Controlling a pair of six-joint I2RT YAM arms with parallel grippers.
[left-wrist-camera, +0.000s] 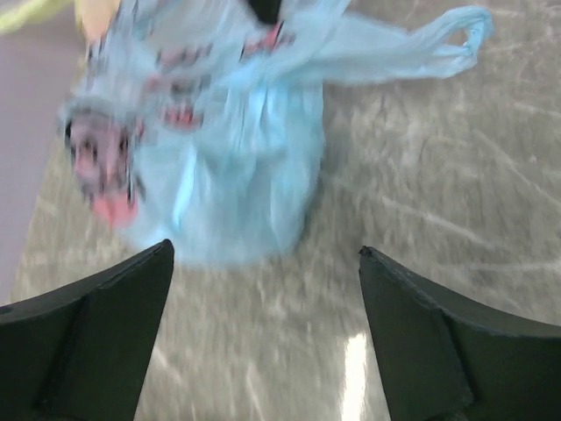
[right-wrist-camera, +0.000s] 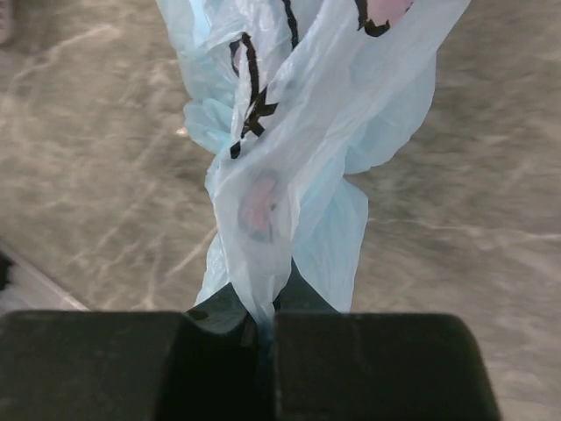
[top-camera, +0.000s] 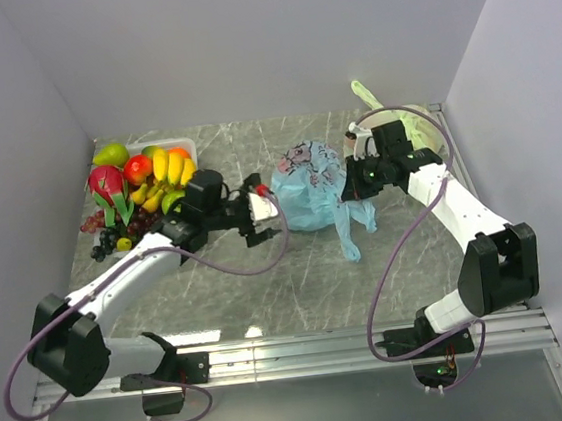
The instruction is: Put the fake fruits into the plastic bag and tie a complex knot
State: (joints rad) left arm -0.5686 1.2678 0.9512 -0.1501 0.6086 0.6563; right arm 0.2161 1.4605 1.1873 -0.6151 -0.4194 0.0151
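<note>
1. The plastic bag (top-camera: 309, 187), light blue and bulging, sits mid-table on the grey marbled table (top-camera: 270, 292), between the two grippers. One handle ear (top-camera: 350, 235) trails toward the near edge.
2. Its print shows dark outlines with pink patches. It is too crumpled and blurred to read any writing.
3. The right gripper (right-wrist-camera: 263, 326) has its fingers pressed together on a twisted strip of the bag's film, at the bag's right side.
4. The left gripper (top-camera: 259, 213) stands just left of the bag, fingers spread wide and holding nothing.
5. The fake fruits (top-camera: 143, 190) lie piled at the far left, partly on a white tray (top-camera: 186, 145), well apart from the bag.
6. A pale yellow-green bag (top-camera: 396, 113) lies at the far right, behind the right arm.
</note>
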